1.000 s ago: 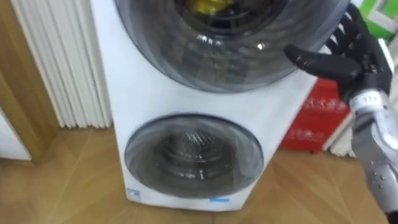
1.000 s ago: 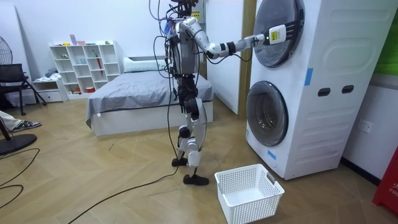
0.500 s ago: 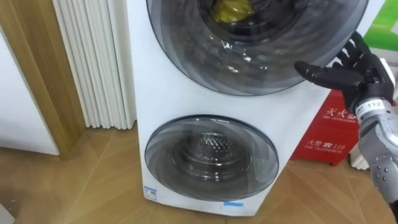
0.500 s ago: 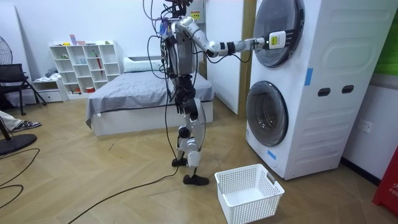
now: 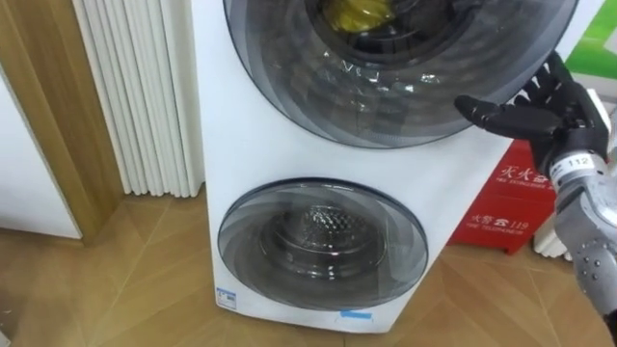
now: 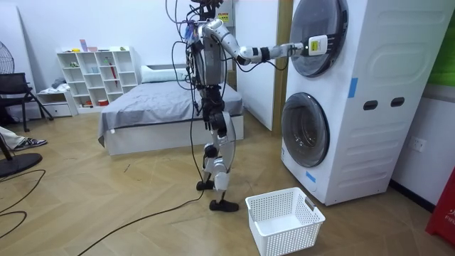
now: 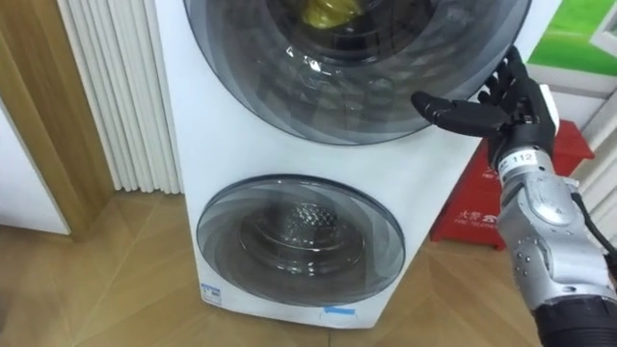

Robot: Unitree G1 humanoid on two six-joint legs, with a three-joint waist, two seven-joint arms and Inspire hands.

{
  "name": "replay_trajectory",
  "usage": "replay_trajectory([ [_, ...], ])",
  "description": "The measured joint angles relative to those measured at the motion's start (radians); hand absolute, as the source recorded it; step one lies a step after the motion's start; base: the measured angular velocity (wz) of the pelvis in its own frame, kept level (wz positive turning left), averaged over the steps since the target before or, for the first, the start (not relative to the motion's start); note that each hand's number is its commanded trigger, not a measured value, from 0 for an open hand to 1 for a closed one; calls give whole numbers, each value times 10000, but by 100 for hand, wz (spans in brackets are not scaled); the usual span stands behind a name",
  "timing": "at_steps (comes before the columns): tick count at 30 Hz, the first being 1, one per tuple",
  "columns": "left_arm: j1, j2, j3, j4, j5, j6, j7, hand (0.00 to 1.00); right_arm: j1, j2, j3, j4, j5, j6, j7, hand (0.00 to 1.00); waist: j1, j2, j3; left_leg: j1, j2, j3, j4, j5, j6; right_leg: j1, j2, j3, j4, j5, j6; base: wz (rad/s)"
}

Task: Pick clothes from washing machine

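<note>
The right hand (image 5: 564,108) is held raised at the right rim of the upper door (image 5: 386,92) of the stacked washing machine (image 5: 241,164). Its fingers are straight and spread and nothing is grasped. The thumb is pointed left toward the door edge; whether it touches the rim cannot be told. The clothes (image 5: 355,12), a yellow bundle, are seen up and to the left of the hand, inside the upper drum behind the door glass. That door appears closed. The lower door (image 5: 323,243) is found below and to the left of the hand, also closed, with a steel drum visible through it. A red box (image 5: 506,198) is seen just below the hand, beside the machine. White ribbed slats (image 5: 135,96) are placed far left of the hand, past the machine's side. In the room view the robot is seen standing upright facing the machine, right arm stretched out at shoulder height to the upper door. A white laundry basket (image 6: 284,240) is set on the wooden floor (image 6: 128,206), well below the hand, near the robot's feet. A bed (image 6: 156,107) is seen behind the robot, far from the hand.
</note>
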Motion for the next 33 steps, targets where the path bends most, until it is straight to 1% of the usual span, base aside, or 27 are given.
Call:
replay_trajectory([
  [1, -24, 2, 0, -2, 6, -6, 9, 0, 0, 13, 92, -471, -111, 263, -170, 0, -36, 2, 0, -48, 15, 117, -17, 0, 0, -165, 1, 92, 125, -18, -27, -26],
  [4, -39, 31, 2, 2, 4, -66, 26, 0, 17, 12, 324, -1173, -226, 497, -260, 0, -109, 2, 0, -54, 51, 360, -20, 1, -2, -351, 34, 319, 240, -21, -58, -33],
  [5, -76, 51, 1, 0, 4, -69, 26, 0, 18, 12, 342, -1275, -226, 515, -267, 0, -139, 2, 0, -52, 59, 376, -21, 1, -2, -382, 38, 341, 289, -30, -71, -20],
  [6, -172, 108, -7, 0, -3, -84, 26, 0, 17, 9, 372, -1463, -227, 527, -277, 0, -154, 1, 0, -29, 84, 436, -43, 1, -2, -397, 40, 387, 298, -31, -73, -19],
  [7, -222, 174, -27, -8, 1, -133, 34, 0, 17, 11, 473, -1726, -222, 624, -409, 0, -138, 1, 0, 27, 123, 515, -88, 1, -3, -410, 88, 459, 310, -30, -78, -28],
  [8, -218, 245, -118, -5, 1, -201, 43, 0, 17, 19, 620, -2003, -234, 716, -560, 0, -132, 1, 0, 101, 159, 643, -134, 2, -4, -411, 138, 549, 309, -25, -92, -31],
  [9, -207, 265, -150, -5, -1, -214, 42, 0, 28, 41, 646, -2127, -259, 754, -581, 0, -126, 7, -3, 152, 175, 681, -173, 3, -5, -411, 157, 568, 311, -24, -106, -28],
  [10, -206, 266, -156, -4, 1, -214, 42, 0, 114, 43, 627, -2543, -449, 952, -640, 0, -150, 8, -3, 185, 189, 685, -191, 4, -7, -411, 180, 622, 307, -26, -115, -19],
  [13, -203, 259, -184, 19, -2, -216, 6, 0, 302, 37, 570, -3375, -866, 1155, -709, 0, -202, 21, -6, 201, 195, 654, -147, 3, -7, -420, 211, 702, 296, -15, -134, -15],
  [16, -200, 259, -195, 75, -3, -216, 4, 0, 350, 52, 549, -3998, -1271, 1264, -709, 0, -359, 54, -12, 201, 194, 669, -161, 3, -7, -440, 223, 740, 297, -14, -136, -4],
  [19, -211, 260, -286, 81, -1, -225, 12, 0, 491, 62, 521, -4712, -1627, 1377, -709, 0, -396, 58, -13, 201, 195, 699, -160, 3, -7, -472, 250, 816, 305, 0, -158, -7],
  [21, -194, 261, -306, 99, 2, -208, 39, 0, 667, 92, 445, -5304, -1930, 1381, -702, 0, -450, 60, -14, 201, 208, 742, -151, 3, -7, -475, 269, 836, 304, 8, -171, -5],
  [22, -200, 262, -366, 101, -5, -205, 125, 0, 711, 127, 427, -5702, -2090, 1381, -700, 0, -487, 62, -16, 204, 229, 832, -151, 3, -7, -491, 287, 851, 306, 22, -195, -7],
  [26, -276, 261, -445, 214, -11, -210, 321, 0, 849, 210, 430, -6888, -2817, 1376, -593, 0, -562, 72, -19, 190, 286, 933, -144, 0, -13, -554, 360, 932, 299, 71, -276, -8],
  [29, -322, 248, -624, 305, -20, -221, 353, 0, 1216, 372, 428, -7771, -3184, 1300, -297, 0, -606, 113, -46, 226, 294, 962, -136, 14, -36, -553, 395, 1051, 286, 105, -333, -9],
  [31, -323, 247, -738, 298, -162, -224, 358, 0, 1652, 475, 431, -8314, -3208, 1235, -78, 0, -637, 140, -60, 240, 302, 964, -145, 20, -56, -551, 407, 1058, 265, 144, -386, -6],
  [32, -325, 246, -824, 292, -219, -224, 359, 0, 1725, 509, 430, -8416, -3208, 1214, -14, 0, -649, 165, -63, 239, 306, 964, -148, 14, -85, -551, 407, 1052, 265, 148, -389, 0],
  [33, -333, 235, -987, 280, -224, -226, 358, 0, 1821, 532, 432, -8560, -3208, 1200, 90, 0, -653, 230, -82, 235, 325, 963, -166, -22, -148, -552, 421, 1043, 266, 149, -389, 0],
])
